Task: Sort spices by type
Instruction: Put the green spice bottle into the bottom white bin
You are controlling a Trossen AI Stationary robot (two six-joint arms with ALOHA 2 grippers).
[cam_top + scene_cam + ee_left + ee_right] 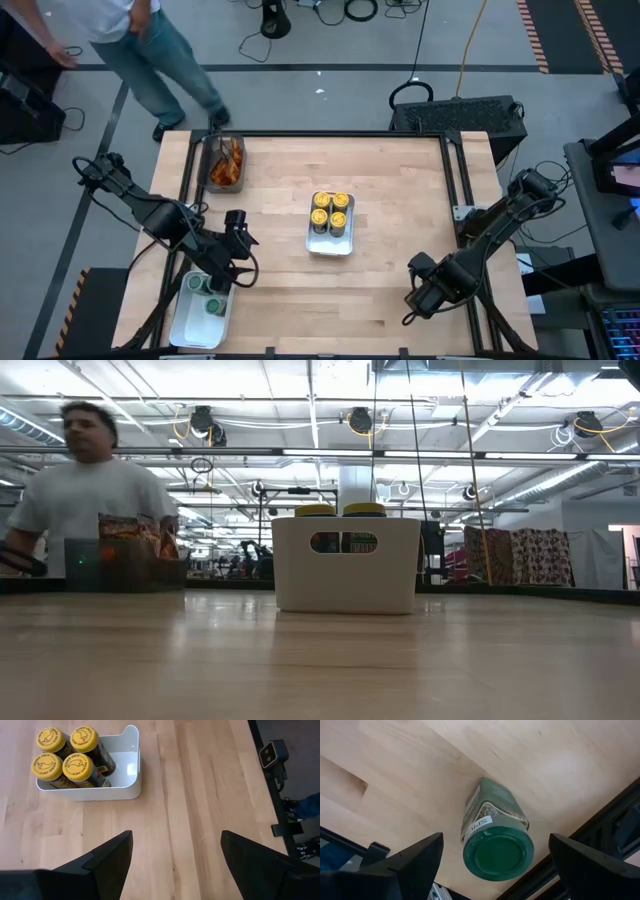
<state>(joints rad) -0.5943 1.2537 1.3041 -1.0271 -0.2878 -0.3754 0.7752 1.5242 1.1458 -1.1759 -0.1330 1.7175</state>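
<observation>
Sorting looks mostly done here. The four yellow jars (331, 211) are packed together upright in the white tray (330, 245) mid-table, filling its far end and leaving the near end bare, so that tray is clearly the yellow spot. The orange packets (226, 163) are heaped in the dark bin (224, 186) at the far left corner, out of the arms' way. A second tray (196, 328) at the near left edge has green lids (206, 293) showing in it, though the left arm covers part of it so I can't count them. The left gripper (235, 246) hangs just beside that tray, fingers spread wide with nothing between them, and its wrist camera looks across bare wood at the yellow tray. The interesting bit is the right gripper (495, 862): it's down at the near right part of the table, jaws spread wide on either side of a green jar (495, 832) standing upright near the table's edge, lid toward the camera, not touching it yet as far as I can see. My guess is that's a leftover green one, and it's lined up that way so the fingers can close across the body. A person (130, 45) stands beyond the far left corner.
</observation>
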